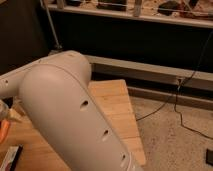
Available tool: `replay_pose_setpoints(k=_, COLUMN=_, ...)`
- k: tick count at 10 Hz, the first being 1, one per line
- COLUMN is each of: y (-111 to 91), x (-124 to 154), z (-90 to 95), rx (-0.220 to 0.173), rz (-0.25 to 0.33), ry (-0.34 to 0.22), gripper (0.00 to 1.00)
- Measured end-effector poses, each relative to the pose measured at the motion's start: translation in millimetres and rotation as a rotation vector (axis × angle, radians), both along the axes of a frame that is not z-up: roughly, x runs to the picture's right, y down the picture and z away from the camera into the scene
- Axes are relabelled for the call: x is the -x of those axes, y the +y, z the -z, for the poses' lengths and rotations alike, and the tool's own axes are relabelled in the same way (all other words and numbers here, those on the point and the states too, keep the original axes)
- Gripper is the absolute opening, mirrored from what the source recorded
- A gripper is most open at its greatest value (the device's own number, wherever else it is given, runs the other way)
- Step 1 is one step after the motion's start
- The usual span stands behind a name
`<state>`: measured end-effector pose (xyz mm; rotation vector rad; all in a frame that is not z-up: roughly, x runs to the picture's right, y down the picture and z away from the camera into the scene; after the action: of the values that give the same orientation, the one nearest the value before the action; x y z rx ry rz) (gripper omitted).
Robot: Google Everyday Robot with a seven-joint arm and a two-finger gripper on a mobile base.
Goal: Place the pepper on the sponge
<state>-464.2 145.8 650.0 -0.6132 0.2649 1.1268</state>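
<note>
- Camera view: my arm [70, 115] fills about a third of the frame. My gripper is out of sight, somewhere past the left edge or behind the arm, so I cannot tell if it is apart or together.
- An orange sliver at the far left edge, lying on the wooden surface [117, 100], is what I take for the pepper [4, 131]. Most of it is cut off.
- The sponge does not show, so I cannot say how the two lie to each other.
- Handling, as I judge it: the pepper should be light, fairly firm and smooth-skinned. It tapers, so it may roll or slip out toward the thin end. I would grip across the thicker part, gently.
- A flat dark thing [11, 157] lies near the pepper, toward the bottom left corner. A low approach there is tight.
- The surface ends at its right and far edges, with the floor [170, 140] and a cable [185, 105] beyond. The visible bare wood is on the right side.
</note>
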Motion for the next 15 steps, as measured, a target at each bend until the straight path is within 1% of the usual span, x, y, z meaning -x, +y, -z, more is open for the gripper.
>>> replay_pose_setpoints(k=2, y=-14.7, x=14.6, z=0.3, rx=-0.021, rz=-0.023, ry=-0.011, gripper=0.65)
replay_pose_setpoints(k=3, y=-18.8, x=18.7, z=-1.0, rx=-0.027, rz=-0.023, ry=-0.008, gripper=0.65)
replay_pose_setpoints(k=5, y=-22.7, x=35.9, z=-10.2, rx=-0.032, rz=-0.002, ry=0.001, gripper=0.65)
replay_pose_setpoints(k=8, y=-28.6, x=54.7, z=-24.7, rx=-0.033, rz=0.021, ry=0.008, gripper=0.65)
replay_pose_setpoints(k=9, y=-29.1, x=65.2, z=-30.8, rx=-0.026, rz=0.029, ry=0.008, gripper=0.65)
replay_pose_setpoints(k=12, y=-37.7, x=90.8, z=-48.4, rx=-0.019, rz=0.025, ry=-0.019, gripper=0.65)
replay_pose_setpoints(k=13, y=-38.3, x=95.6, z=-52.5, rx=-0.018, rz=0.027, ry=-0.024, gripper=0.65)
replay_pose_setpoints(k=15, y=-33.3, x=104.4, z=-63.0, rx=-0.014, rz=0.034, ry=-0.032, gripper=0.65)
